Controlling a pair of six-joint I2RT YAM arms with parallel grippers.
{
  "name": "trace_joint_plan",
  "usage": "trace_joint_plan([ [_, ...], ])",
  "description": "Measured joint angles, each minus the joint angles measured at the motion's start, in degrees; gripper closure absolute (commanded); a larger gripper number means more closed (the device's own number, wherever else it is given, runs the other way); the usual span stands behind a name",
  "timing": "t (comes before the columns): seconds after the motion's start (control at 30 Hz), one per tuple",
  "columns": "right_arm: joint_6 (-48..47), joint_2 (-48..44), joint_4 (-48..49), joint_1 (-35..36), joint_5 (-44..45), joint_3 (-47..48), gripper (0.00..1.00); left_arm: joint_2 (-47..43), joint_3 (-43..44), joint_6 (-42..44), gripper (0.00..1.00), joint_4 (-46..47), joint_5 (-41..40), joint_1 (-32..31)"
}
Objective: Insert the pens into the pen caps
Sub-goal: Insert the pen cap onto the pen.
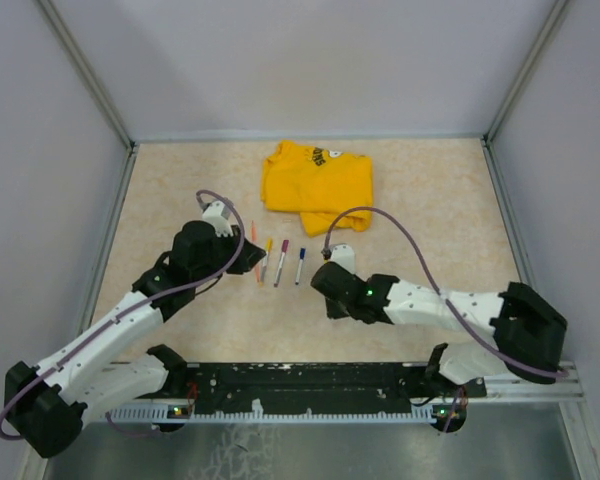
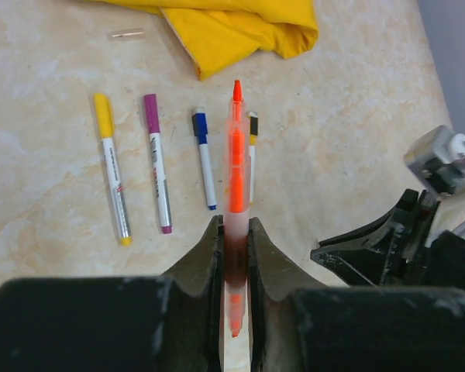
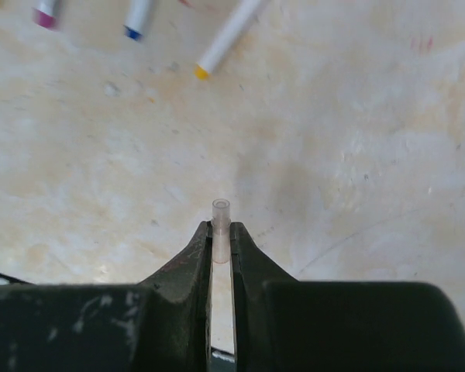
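Note:
My left gripper (image 2: 234, 229) is shut on an orange pen (image 2: 235, 147), tip pointing away, held above the table; it also shows in the top view (image 1: 254, 245) beside the left gripper (image 1: 240, 256). On the table lie a yellow-capped pen (image 2: 111, 167), a magenta-capped pen (image 2: 157, 159), a blue-capped pen (image 2: 204, 155) and a pen with a yellow and black end (image 2: 253, 151), partly hidden behind the orange pen. My right gripper (image 3: 221, 231) is shut on a small clear pen cap (image 3: 221, 221), open end up, just right of the row (image 1: 320, 278).
A folded yellow T-shirt (image 1: 317, 183) lies behind the pens. A small clear tube (image 2: 127, 34) lies near its edge. The right arm (image 2: 395, 248) is close on the right of the left gripper. Grey walls enclose the table (image 1: 430, 200).

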Motion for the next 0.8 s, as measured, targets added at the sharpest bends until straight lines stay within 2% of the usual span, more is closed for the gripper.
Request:
trace_joint_plan([
  [0.17,-6.6,-14.2,11.6,-0.1,2.5,-6.4,1.0,-1.4,-1.0,1.5,1.0,4.0,4.1,0.1],
  [0.3,-9.7,-21.9,20.6,-0.1,4.4,-9.7,1.0,-2.5,-2.3,2.9,1.0,7.1,7.5,0.1],
  [0.6,-11.5,-29.4,32.1,-0.1,6.8,-10.4,1.0,-2.8,-3.0,4.9,1.0,13.2,17.1,-0.4],
  [0.8,-10.9,-32.5,33.9,-0.1,9.8,-10.4,1.0,-1.6,-2.9,6.7,1.0,15.1,16.0,-8.0],
])
